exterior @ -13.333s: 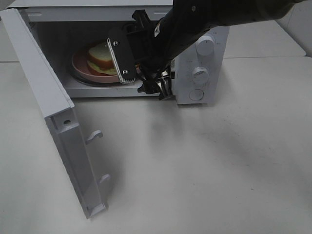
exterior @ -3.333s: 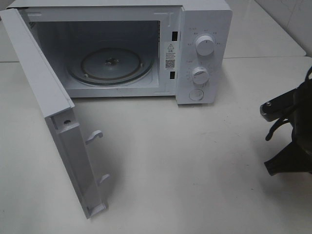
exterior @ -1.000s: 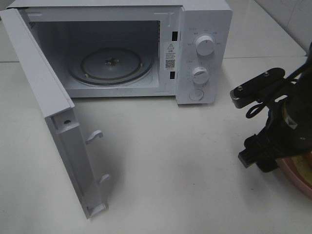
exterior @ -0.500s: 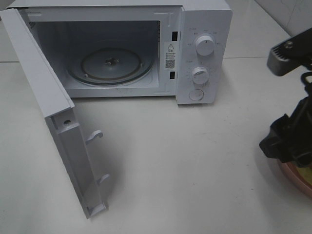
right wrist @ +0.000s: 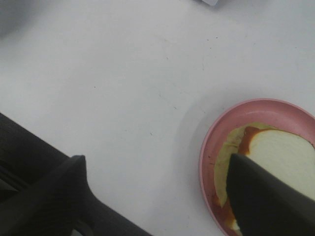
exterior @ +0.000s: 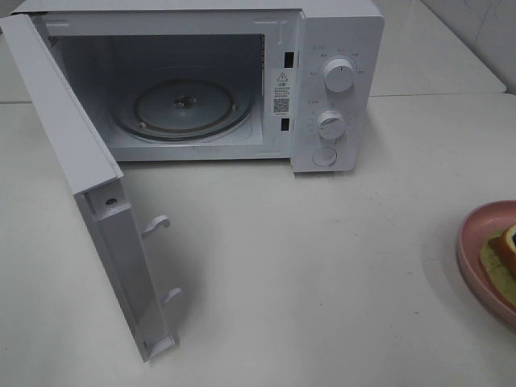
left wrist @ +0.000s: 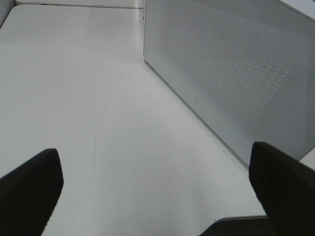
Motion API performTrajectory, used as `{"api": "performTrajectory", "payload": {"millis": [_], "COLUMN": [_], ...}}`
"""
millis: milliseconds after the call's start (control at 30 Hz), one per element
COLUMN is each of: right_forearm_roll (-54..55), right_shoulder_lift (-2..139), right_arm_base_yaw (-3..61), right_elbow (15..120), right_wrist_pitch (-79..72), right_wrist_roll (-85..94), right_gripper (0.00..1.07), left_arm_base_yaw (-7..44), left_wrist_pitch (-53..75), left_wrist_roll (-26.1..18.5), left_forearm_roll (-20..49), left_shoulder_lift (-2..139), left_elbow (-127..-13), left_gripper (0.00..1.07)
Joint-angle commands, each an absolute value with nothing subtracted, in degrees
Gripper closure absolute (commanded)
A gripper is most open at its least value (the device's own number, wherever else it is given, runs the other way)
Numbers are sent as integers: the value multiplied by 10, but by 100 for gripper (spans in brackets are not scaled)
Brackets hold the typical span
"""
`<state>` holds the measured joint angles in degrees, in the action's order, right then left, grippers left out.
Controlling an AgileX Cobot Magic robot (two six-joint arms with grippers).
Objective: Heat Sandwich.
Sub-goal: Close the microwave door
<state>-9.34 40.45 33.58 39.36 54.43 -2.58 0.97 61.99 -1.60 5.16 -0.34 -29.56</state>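
We find the counter (exterior: 322, 266) carrying a white microwave (exterior: 334, 48) at its twelve o'clock edge in the high view, door (exterior: 97, 210) swung wide toward nine o'clock and the glass turntable (exterior: 184, 109) inside bare. The pink plate (exterior: 476, 250) sits at the four o'clock margin of that view, well apart from the oven and partly cut off by the frame. On it lies the sandwich (right wrist: 283, 157), white bread uppermost with yellow-green filling showing at its edge; its full outline, and so any long axis, we cannot judge.

The deciding relation: the sandwich lies on the right side, directly under the right gripper (right wrist: 162, 196), whose jaws stand spread and empty, one dark finger overlapping the plate's near half in the wrist view. The left gripper (left wrist: 157, 177) has its jaws fully spread on nothing, facing the perforated outer face of the door. We judge the right arm far nearer; neither arm shows in the high view
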Motion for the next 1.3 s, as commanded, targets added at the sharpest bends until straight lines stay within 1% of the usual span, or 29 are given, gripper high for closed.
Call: {"api": "performTrajectory", "payload": {"millis": [33, 333, 467, 500, 533, 567, 600, 633, 667, 733, 767, 800, 867, 900, 967, 1300], "right_forearm_roll": [-93, -78, -76, -74, -68, -64, -60, -60, -54, -46, -46, -36, -32, -32, -27, -10], "right_shoulder_lift": [372, 284, 251, 242, 223, 214, 206, 206, 187, 164, 164, 139, 119, 119, 88, 15], "right_arm_base_yaw": [333, 333, 310, 295, 260, 243, 229, 229, 199, 167, 167, 138, 113, 113, 82, 11], "right_elbow": [397, 394, 374, 368, 356, 353, 349, 349, 344, 338, 338, 329, 319, 319, 305, 284], "right_wrist_pitch": [571, 615, 616, 616, 616, 616, 616, 616, 615, 614, 614, 609, 607, 607, 608, 572], "right_wrist_roll": [-18, -22, -22, -19, -13, -9, -7, -7, -7, -10, -10, -18, -23, -23, -27, -22], "right_gripper": [31, 31, 31, 31, 31, 31, 31, 31, 31, 31, 31, 31, 31, 31, 31, 31], "left_arm_base_yaw": [9, 9, 9, 9, 9, 9, 9, 9, 9, 9, 9, 9, 9, 9, 9, 9], "left_wrist_pitch": [612, 612, 612, 612, 612, 612, 612, 612, 612, 612, 612, 612, 612, 612, 612, 612], "left_wrist_roll": [-17, -17, -17, -17, -17, -17, -17, -17, -17, -17, -17, -17, -17, -17, -17, -17], "left_forearm_roll": [57, 57, 57, 57, 57, 57, 57, 57, 57, 57, 57, 57, 57, 57, 57, 57], "left_shoulder_lift": [-7, -7, -7, -7, -7, -7, -7, -7, -7, -7, -7, -7, -7, -7, -7, -7], "left_elbow": [-294, -294, -294, -294, -294, -294, -294, -294, -294, -294, -294, -294, -294, -294, -294, -294], "left_gripper": [10, 10, 10, 10, 10, 10, 10, 10, 10, 10, 10, 10, 10, 10, 10, 10]}}
